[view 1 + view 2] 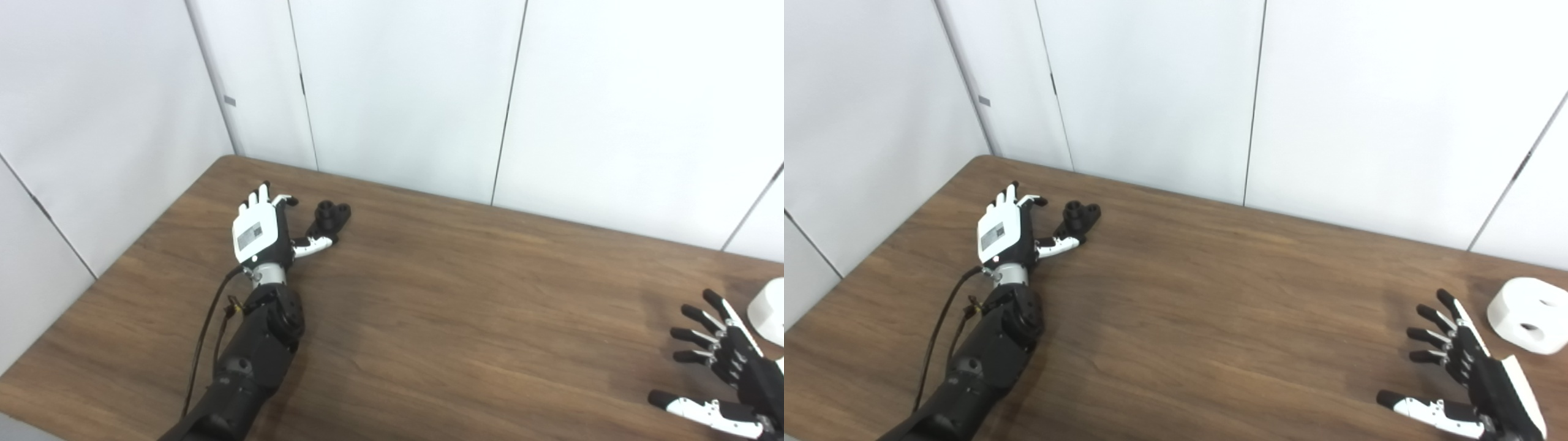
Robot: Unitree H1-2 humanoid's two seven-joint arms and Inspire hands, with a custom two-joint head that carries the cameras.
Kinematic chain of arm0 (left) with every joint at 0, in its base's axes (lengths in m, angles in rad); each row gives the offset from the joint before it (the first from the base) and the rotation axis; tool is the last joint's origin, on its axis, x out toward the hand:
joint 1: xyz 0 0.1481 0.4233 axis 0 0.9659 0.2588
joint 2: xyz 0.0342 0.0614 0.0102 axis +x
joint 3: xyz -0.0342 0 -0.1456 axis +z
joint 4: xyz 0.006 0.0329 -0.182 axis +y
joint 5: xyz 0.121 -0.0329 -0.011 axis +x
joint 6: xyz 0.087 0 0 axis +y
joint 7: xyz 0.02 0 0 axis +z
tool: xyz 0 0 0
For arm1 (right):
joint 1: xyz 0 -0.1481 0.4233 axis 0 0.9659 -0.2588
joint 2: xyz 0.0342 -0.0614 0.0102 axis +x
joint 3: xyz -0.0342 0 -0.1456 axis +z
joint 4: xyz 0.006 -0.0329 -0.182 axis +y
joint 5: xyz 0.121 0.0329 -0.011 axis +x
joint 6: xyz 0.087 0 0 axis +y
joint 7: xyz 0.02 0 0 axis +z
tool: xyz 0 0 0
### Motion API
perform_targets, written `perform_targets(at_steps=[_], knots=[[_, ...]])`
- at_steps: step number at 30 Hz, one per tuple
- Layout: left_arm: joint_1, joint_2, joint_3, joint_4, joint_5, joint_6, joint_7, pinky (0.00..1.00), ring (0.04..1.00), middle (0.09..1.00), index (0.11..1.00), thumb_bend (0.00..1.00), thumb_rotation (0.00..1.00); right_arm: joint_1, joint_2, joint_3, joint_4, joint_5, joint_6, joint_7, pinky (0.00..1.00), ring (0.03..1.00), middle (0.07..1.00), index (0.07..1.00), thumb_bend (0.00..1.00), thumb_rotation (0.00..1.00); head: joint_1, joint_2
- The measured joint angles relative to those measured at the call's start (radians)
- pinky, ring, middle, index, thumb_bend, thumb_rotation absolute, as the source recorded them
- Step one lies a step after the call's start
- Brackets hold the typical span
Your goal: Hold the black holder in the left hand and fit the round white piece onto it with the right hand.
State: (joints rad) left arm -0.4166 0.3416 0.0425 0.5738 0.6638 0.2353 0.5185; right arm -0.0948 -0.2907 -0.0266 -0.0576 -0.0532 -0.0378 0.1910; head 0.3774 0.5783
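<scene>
The black holder [331, 215] lies on the brown table [465, 294] at the far left, and shows in the right eye view [1080, 215] too. My left hand [262, 229] is open beside it, palm down, just left of it, with the thumb reaching to the holder's near side; it holds nothing. The round white piece [1527, 315] sits near the table's right edge, cut off in the left eye view [768, 309]. My right hand [1464, 376] is open with fingers spread, a little left of and nearer than the white piece, apart from it.
White wall panels [404, 92] stand close behind the table's far edge and along its left side. A black cable [205, 331] runs along my left forearm. The wide stretch of table between the two hands is bare wood.
</scene>
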Motion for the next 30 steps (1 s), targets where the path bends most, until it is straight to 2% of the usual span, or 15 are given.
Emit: perform_targets(at_steps=[7, 12, 18, 28, 29, 30], knots=[[-0.055, 0.014, -0.026, 0.118, -0.055, -0.073, 0.029, 1.0, 1.0, 1.0, 0.726, 0.89, 0.26, 0.0, 0.0, 0.0, -0.014, 0.001, 0.02, 0.0, 0.63, 0.762, 0.875, 0.956, 0.75, 0.0, -0.006, 0.0], [-0.071, 0.02, -0.04, 0.15, -0.082, -0.097, 0.03, 1.0, 1.0, 1.0, 0.721, 0.89, 0.27, 0.0, 0.0, 0.0, -0.025, 0.0, 0.035, 0.0, 0.65, 0.772, 0.878, 0.956, 0.74, 0.0, -0.011, 0.003], [-0.075, 0.03, -0.067, 0.154, -0.104, -0.101, 0.029, 0.98, 1.0, 1.0, 0.691, 0.88, 0.28, 0.0, 0.001, 0.0, -0.039, -0.003, 0.041, -0.002, 0.64, 0.768, 0.875, 0.95, 0.75, 0.0, -0.011, 0.006], [-0.076, 0.039, -0.096, 0.155, -0.141, -0.118, -0.013, 1.0, 1.0, 0.958, 0.59, 0.84, 0.2, 0.0, 0.004, 0.002, -0.051, -0.019, 0.048, -0.009, 0.63, 0.764, 0.886, 0.954, 0.74, 0.0, -0.014, 0.015], [-0.076, 0.04, -0.099, 0.155, -0.143, -0.115, -0.019, 1.0, 1.0, 0.954, 0.531, 0.65, 0.13, 0.0, 0.004, 0.001, -0.053, -0.019, 0.048, -0.01, 0.64, 0.769, 0.887, 0.959, 0.73, 0.0, -0.014, 0.021], [-0.076, 0.04, -0.101, 0.155, -0.144, -0.111, -0.023, 1.0, 1.0, 0.945, 0.51, 0.59, 0.1, 0.0, 0.004, 0.001, -0.056, -0.019, 0.049, -0.01, 0.64, 0.771, 0.886, 0.961, 0.72, 0.0, -0.014, 0.021]])
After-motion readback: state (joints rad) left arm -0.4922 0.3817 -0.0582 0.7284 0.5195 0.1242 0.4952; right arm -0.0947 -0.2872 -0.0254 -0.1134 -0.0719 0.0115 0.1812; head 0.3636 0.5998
